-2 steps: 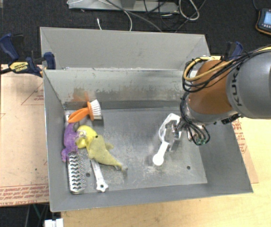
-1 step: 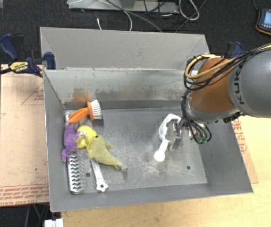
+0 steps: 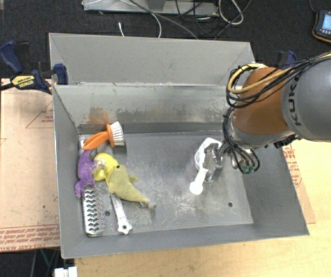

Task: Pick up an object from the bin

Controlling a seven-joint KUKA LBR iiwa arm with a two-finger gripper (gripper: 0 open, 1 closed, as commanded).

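Grey metal bin [image 3: 154, 105] sits on a desk, seen from above; the floor is mostly bare, with things in two groups.

Left side of frame, a loose cluster:
- an orange-handled brush [image 3: 109, 135] with white bristles, at the back
- a purple toy [image 3: 85, 171] touching a yellow plush duck [image 3: 119, 180], just below the brush
- a metal grater [image 3: 94, 213] and a slim white tool [image 3: 119, 215], side by side at the lower left

Right of centre, well apart from that cluster, a white spoon-like thing [image 3: 197, 184] lies alone. Its long axis runs steeply from upper right to lower left, rounded end toward the bottom of the frame.

The arm enters from the right, with its orange cover [image 3: 258, 111] and cables above the bin's right wall. The gripper [image 3: 214, 163] is low over the upper half of the white spoon, overlapping its right edge. Whether the gripper is spread or pinched on the spoon cannot be told; the wrist hides the contact.

Judgement: the spoon is the nearest thing by far and the likely target. A grasp across the narrow shaft, square to the long axis, looks best, and nothing nearby would interfere.
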